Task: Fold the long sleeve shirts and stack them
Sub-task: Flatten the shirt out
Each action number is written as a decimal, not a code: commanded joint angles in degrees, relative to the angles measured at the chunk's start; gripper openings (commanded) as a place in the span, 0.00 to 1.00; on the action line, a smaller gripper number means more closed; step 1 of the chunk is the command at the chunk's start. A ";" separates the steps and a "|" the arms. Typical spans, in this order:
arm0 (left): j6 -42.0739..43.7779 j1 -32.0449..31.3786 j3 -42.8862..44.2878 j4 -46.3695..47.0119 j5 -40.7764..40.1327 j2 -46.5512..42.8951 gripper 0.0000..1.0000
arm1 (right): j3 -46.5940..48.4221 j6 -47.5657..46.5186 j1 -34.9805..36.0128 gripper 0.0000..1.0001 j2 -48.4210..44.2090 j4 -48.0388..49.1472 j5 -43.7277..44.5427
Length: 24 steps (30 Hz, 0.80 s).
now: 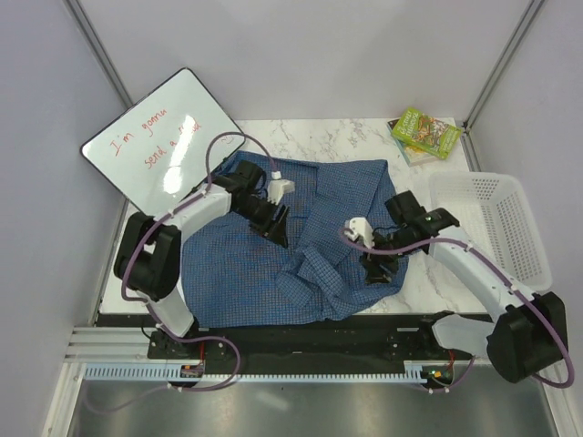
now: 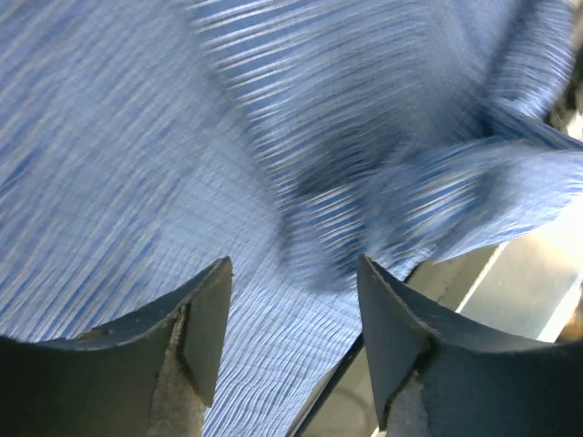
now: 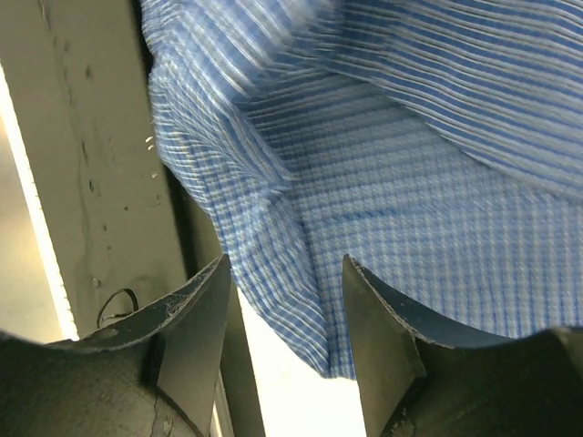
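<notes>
Left jaws and right jaws both stand released, nothing pinched, just above the shirt (image 1: pixel 237 264). It lies rumpled across the table (image 1: pixel 310 137), its hem draped over the near edge. Pinching bunched layers there could drag it off.

White arms (image 1: pixel 202 208), black joints (image 1: pixel 153 257) (purple cables (image 1: pixel 223 138)), dark jaws.
</notes>
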 commanded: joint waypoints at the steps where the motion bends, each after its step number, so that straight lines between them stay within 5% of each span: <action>1: -0.66 6.67 -1.62 -6.79 -5.22 -3.73 0.65 | -3.29 3.09 9.00 0.59 -4.06 6.01 4.89; 9: 5.06 14.41 -2.67 -11.65 -16.22 -3.56 0.67 | -5.49 7.40 19.03 0.61 1.55 12.69 8.42; 16: 6.99 19.51 -2.07 -12.79 -19.21 0.22 0.65 | -11.11 0.91 20.97 0.55 3.59 12.08 11.84; 18: 7.17 20.04 -1.80 -12.62 -20.00 1.71 0.65 | -12.08 0.46 20.97 0.45 3.06 12.86 14.74; 19: 7.43 20.13 -1.71 -12.53 -20.18 2.42 0.64 | -12.35 -0.59 21.06 0.30 3.23 12.87 15.62; 24: 9.01 21.45 -1.19 -9.72 -24.74 5.67 0.44 | -11.74 -4.10 20.71 0.00 0.43 7.78 19.93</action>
